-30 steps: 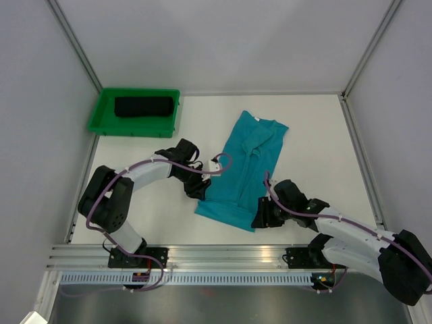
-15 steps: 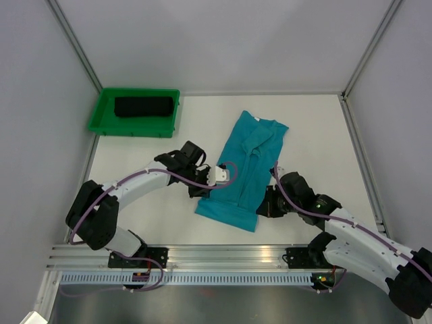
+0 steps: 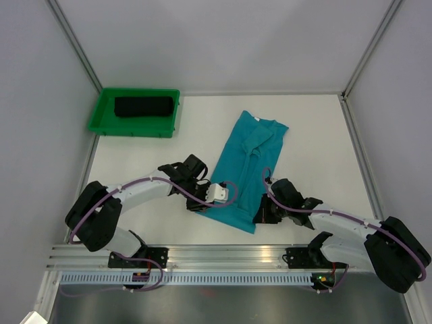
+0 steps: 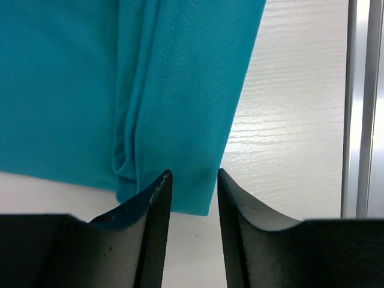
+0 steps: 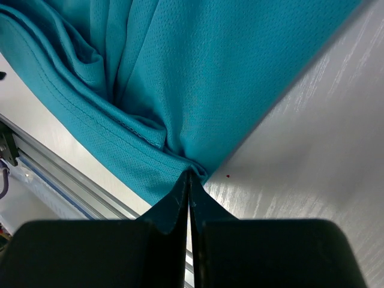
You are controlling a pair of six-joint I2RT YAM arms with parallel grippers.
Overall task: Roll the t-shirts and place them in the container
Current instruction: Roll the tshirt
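A teal t-shirt (image 3: 246, 158), folded into a long strip, lies on the white table with its hem toward me. My left gripper (image 3: 200, 205) is at the hem's left corner. In the left wrist view its jaws (image 4: 192, 175) stand apart, the teal corner (image 4: 180, 90) between them. My right gripper (image 3: 260, 214) sits at the hem's right corner. Its jaws (image 5: 189, 175) are shut on a pinch of the teal hem (image 5: 174, 78). A black t-shirt (image 3: 143, 106) lies rolled in the green tray (image 3: 100, 112).
The green tray stands at the back left by the wall. An aluminium rail (image 3: 216, 255) runs along the near table edge, close behind both grippers, and shows at the rail (image 4: 360, 108) and the rail (image 5: 36, 162). Grey walls close in both sides.
The right gripper has closed on the hem's right corner. The left gripper has slid down the shirt's left edge to the near corner, narrowed, then opened again.
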